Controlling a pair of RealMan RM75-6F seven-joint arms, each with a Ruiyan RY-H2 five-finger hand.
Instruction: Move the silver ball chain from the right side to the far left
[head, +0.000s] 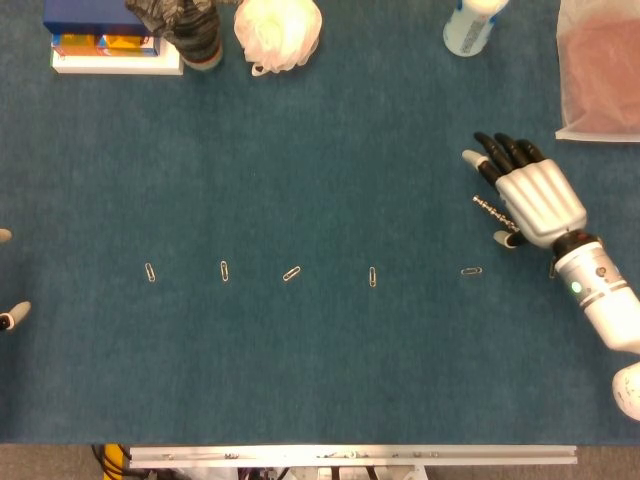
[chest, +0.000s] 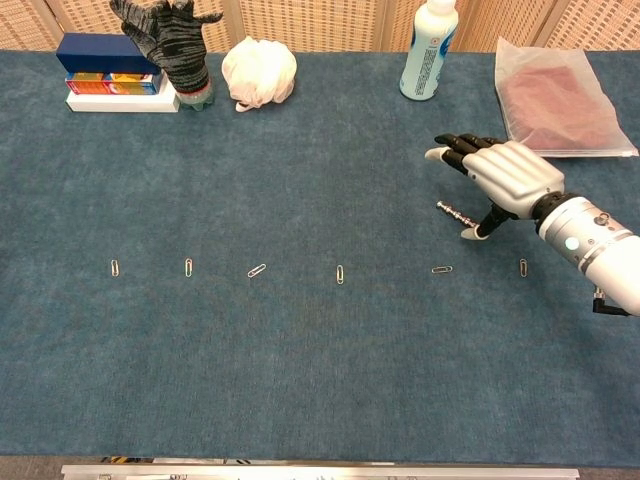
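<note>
The right hand (head: 528, 198) hovers with fingers spread and empty over the silver ball chain (chest: 452, 212), which lies on the bench (head: 320, 360) at the right side. The step seems the reach; next, the fingers must descend and pinch the chain.

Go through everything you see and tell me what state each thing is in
silver ball chain: lying flat on the cloth, partly under the right hand, not lifted.
right hand: fingers spread above the chain, holding nothing.
left hand: only fingertips show at the edge.
bottle: upright.
paper clips: flat, in a row.
</note>
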